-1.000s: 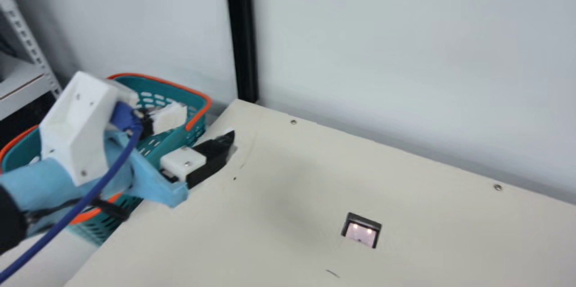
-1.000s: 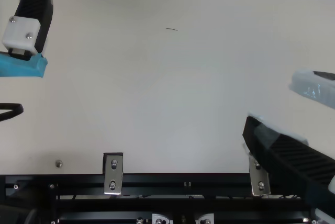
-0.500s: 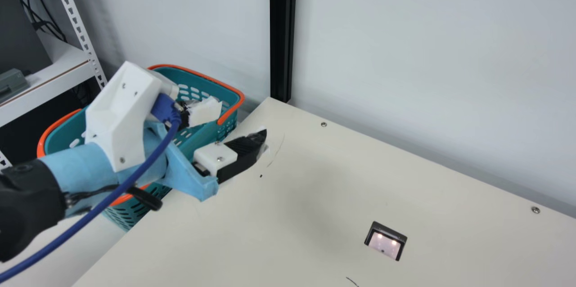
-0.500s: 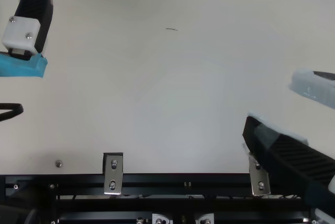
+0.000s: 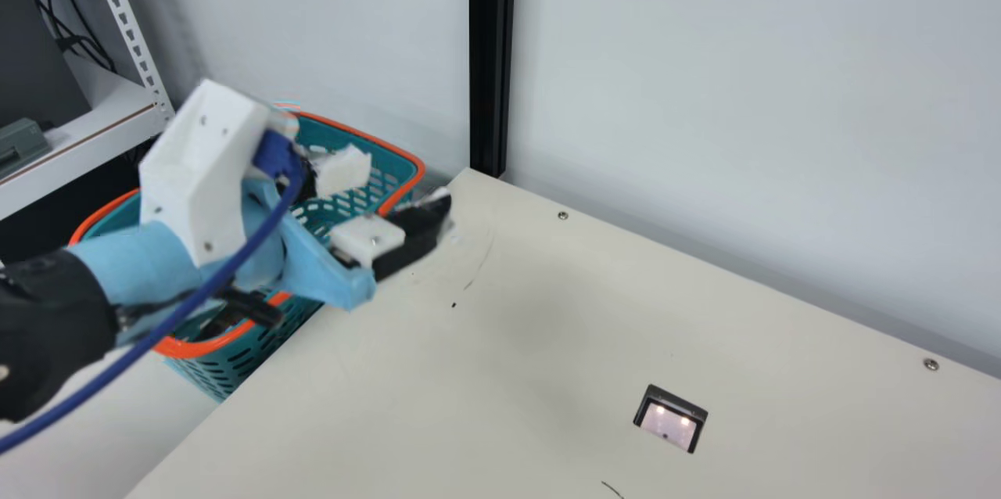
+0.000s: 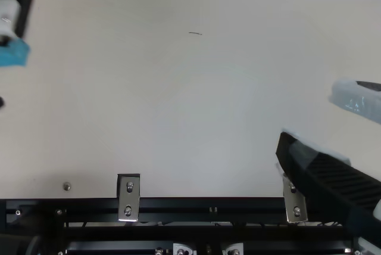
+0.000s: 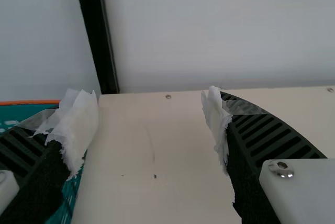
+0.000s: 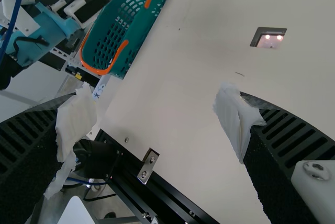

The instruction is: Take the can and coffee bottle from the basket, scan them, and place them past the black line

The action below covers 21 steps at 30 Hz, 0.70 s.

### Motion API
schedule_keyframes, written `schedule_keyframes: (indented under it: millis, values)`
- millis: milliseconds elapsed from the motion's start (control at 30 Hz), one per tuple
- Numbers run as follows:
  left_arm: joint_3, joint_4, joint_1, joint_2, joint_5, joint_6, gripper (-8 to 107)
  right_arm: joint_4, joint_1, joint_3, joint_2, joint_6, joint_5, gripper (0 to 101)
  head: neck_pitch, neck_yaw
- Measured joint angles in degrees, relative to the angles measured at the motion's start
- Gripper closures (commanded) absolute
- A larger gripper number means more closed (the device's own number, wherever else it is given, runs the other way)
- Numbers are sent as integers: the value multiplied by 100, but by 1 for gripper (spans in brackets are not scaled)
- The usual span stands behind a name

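Note:
My left gripper (image 5: 407, 180) hangs over the table edge beside the teal basket (image 5: 295, 324), and its arm covers part of the basket's inside. A dark shape (image 5: 220, 321) lies in the basket's near end, too unclear to name. In the left wrist view the same gripper (image 7: 149, 110) is open, nothing between its padded fingers. My right gripper (image 6: 309, 115) stands open and free of any thing above the table's front right; its wrist view has the gripper (image 8: 154, 103) wide apart too. The scanner window (image 5: 671, 418) is lit in the tabletop.
The cream table (image 5: 508, 342) carries screws and thin dark marks (image 5: 612, 490). A black post (image 5: 491, 53) rises at its back corner before the wall. A white shelf (image 5: 117, 112) stands behind the basket, and metal brackets (image 6: 128, 197) line the front rail.
The camera on the neck turned left early on. Since half a second ago my left gripper has shifted up and slightly left in the main view, away from the table's middle. The right arm is unmoved.

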Motion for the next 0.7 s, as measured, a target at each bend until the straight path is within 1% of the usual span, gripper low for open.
schedule_keyframes:
  millis: [167,367,533,700]
  values:
    - [-449,151,595,253,151,-180,9,0,0,0,0,0,0,0,29,0]
    - [-1013,427,1301,637,456,-262,9,0,0,0,0,0,0,0,0,0]
    - [-1456,698,1839,1088,868,-292,9,0,0,0,0,0,0,0,0,-29]
    - [-1861,1023,2297,1623,1391,-330,9,0,0,0,0,0,0,0,0,0]
